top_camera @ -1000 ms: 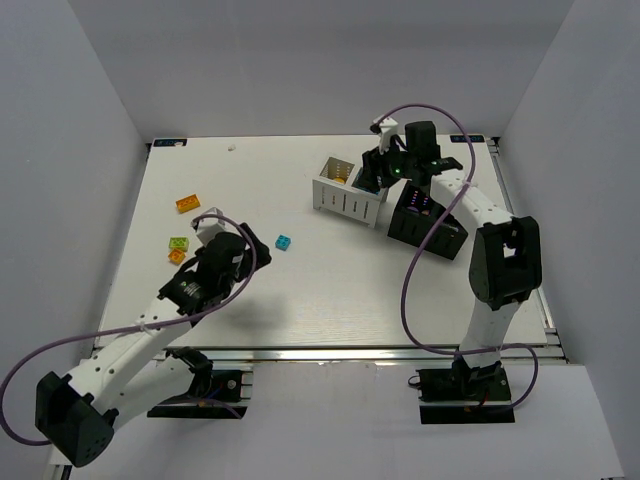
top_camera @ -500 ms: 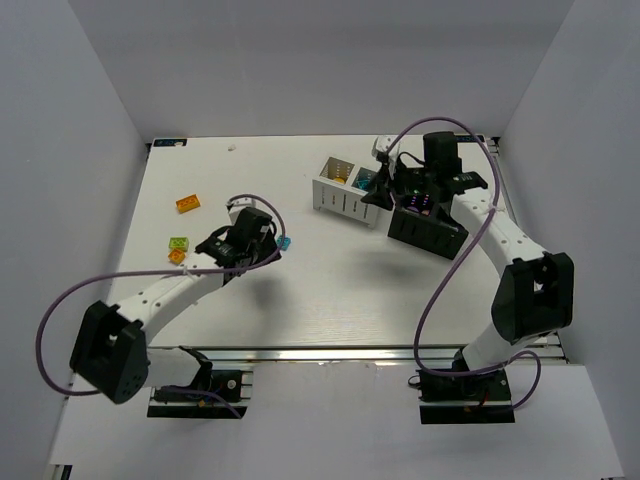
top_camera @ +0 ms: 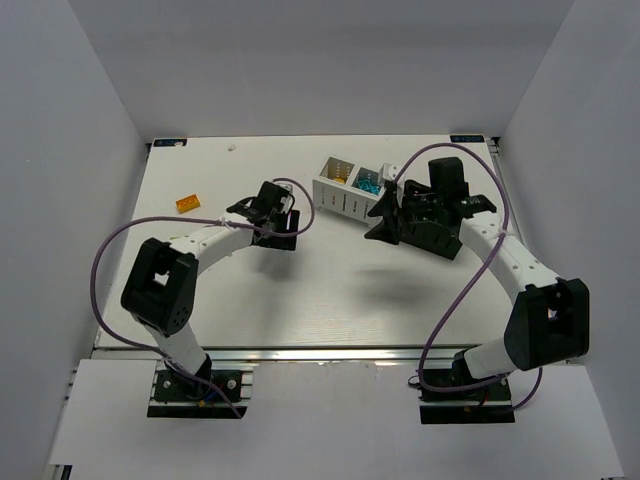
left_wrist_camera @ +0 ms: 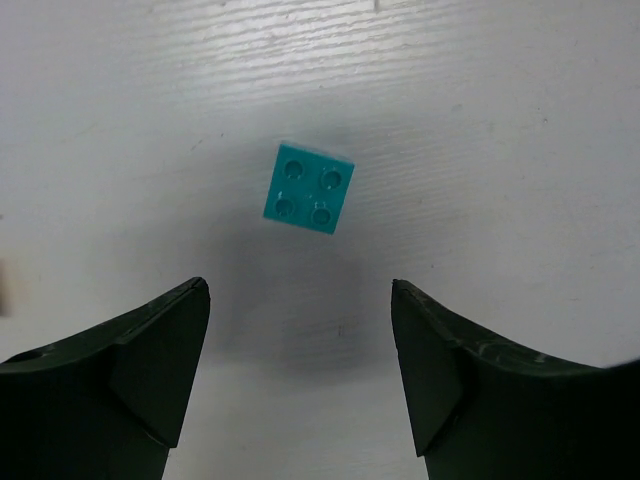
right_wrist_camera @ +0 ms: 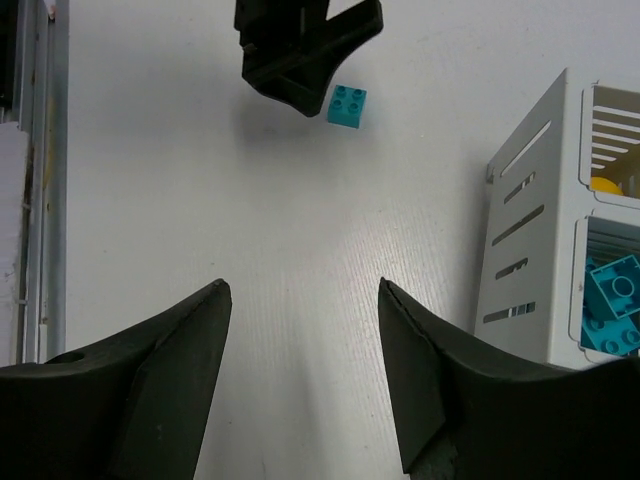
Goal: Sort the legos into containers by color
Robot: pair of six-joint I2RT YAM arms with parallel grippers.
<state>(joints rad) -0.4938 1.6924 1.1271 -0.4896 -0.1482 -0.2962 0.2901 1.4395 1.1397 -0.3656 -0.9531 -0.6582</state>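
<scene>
A cyan lego [left_wrist_camera: 309, 187] with four studs lies flat on the white table, just ahead of my left gripper [left_wrist_camera: 298, 290], which is open and empty above it. It also shows in the right wrist view [right_wrist_camera: 347, 106], next to the left gripper's fingers [right_wrist_camera: 305, 45]. In the top view the left gripper [top_camera: 281, 236] hides it. An orange lego [top_camera: 187, 203] lies at the far left. The white container [top_camera: 348, 190] holds yellow pieces [right_wrist_camera: 604, 185] and cyan legos [right_wrist_camera: 614, 305] in separate compartments. My right gripper [right_wrist_camera: 303, 285] is open and empty, left of the black container [top_camera: 437, 238].
The right arm [top_camera: 490, 240] reaches over the black container and hides its inside. The left arm [top_camera: 200, 242] stretches across the left part of the table. The white container's slotted wall [right_wrist_camera: 530, 240] stands close to the right gripper.
My left arm has swung forward and right until its open gripper is over the cyan lego. My right gripper has moved back from the white container, toward the front.
</scene>
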